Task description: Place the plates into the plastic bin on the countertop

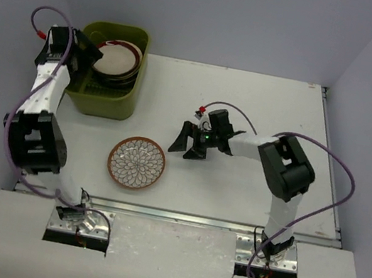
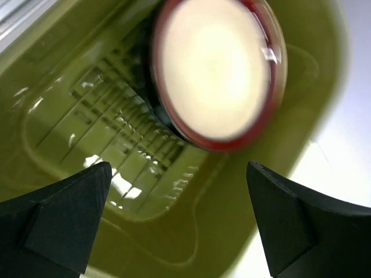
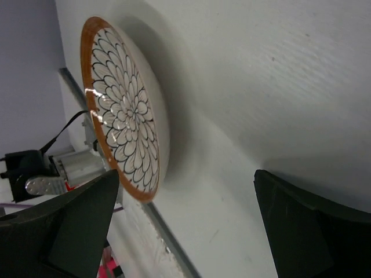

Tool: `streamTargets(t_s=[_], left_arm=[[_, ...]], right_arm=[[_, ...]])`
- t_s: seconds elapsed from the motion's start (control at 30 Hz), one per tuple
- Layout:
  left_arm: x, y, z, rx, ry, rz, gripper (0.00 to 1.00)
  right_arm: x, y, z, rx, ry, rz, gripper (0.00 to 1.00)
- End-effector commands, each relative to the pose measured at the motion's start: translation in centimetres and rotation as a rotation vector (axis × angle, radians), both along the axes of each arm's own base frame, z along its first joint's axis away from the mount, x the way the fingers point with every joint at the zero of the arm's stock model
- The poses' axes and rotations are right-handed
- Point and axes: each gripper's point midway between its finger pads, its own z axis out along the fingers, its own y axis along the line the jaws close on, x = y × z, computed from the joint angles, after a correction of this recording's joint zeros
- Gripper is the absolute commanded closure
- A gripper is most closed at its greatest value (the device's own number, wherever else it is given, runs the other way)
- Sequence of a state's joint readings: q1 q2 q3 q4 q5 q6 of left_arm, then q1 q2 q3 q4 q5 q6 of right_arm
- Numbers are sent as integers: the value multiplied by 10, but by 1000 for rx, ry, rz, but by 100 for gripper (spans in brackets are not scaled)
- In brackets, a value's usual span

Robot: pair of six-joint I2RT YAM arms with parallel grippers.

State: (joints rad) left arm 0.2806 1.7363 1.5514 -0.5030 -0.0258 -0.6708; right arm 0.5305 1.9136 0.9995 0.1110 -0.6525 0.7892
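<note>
Plates are being gathered into a green bin (image 1: pixel 117 102) that is sitting at the far left corner of the white surface (image 1: pixel 263 109). A cream plate with a red rim (image 1: pixel 115 62) is lying inside it on top of darker plates, toward the bin's far end. The left gripper (image 2: pixel 179 174) is hovering just above the bin with its jaws spread wide and holding nothing, probably because the cream plate below is resting free in the bin. One plate is lying outside: a patterned plate with an orange rim (image 1: pixel 137 163), flat near the front edge, left of centre and well apart from the bin. The right gripper (image 1: pixel 186 145) is sitting low just right of this plate, jaws open and empty, pointing at its rim, likely lining up to pinch the edge.
</note>
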Motion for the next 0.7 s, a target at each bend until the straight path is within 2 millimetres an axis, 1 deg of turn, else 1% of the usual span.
streamTargets(t_s=[0.0,0.07,0.1,0.13,0.17,0.2,0.23,0.27,0.3,0.33,0.4,0.43,0.47,0.5,0.53,0.57,0.6,0.63,0.67], left_arm=[[-64,-41,74,58,-278,-129,0],[-82,-61,99,53,-390,-191,0],[-93,-76,83,9,-385,-238,0],[-103,-89,85,-1,-411,-278,0],[-111,-101,85,-6,-428,-313,0],[-117,-107,86,0,-432,-330,0],[-122,-110,92,11,-448,-340,0],[-129,-116,92,24,-447,-370,0],[-133,-117,91,22,-435,-369,0],[-139,-122,90,38,-412,-395,0],[-144,-127,86,59,-382,-423,0],[-147,-131,85,70,-375,-443,0],[-149,-134,83,79,-368,-462,0],[-151,-137,80,80,-359,-479,0],[-153,-141,77,78,-351,-502,0],[-156,-149,73,78,-342,-553,0],[-158,-155,72,81,-338,-585,0],[-160,-162,71,85,-333,-623,0],[-163,-169,70,89,-329,-666,0]], right_arm=[[5,60,-21,72,13,69,1],[5,73,-31,63,18,77,2],[5,78,-39,51,32,74,5],[3,82,-48,39,58,74,10],[2,86,-57,28,80,73,17],[0,87,-61,25,89,74,25],[-1,87,-64,23,92,74,30],[-6,85,-72,14,109,73,44],[-8,84,-74,10,107,74,45],[-10,81,-76,8,104,81,56],[-16,77,-75,8,93,101,69],[-20,75,-73,14,75,115,77],[-22,73,-71,19,59,128,86],[-24,72,-68,22,52,133,100],[-29,67,-68,16,55,131,100],[-25,64,-56,29,27,123,100],[-28,57,-56,26,35,113,100],[-28,49,-52,33,41,89,100],[-25,37,-41,54,44,49,100]])
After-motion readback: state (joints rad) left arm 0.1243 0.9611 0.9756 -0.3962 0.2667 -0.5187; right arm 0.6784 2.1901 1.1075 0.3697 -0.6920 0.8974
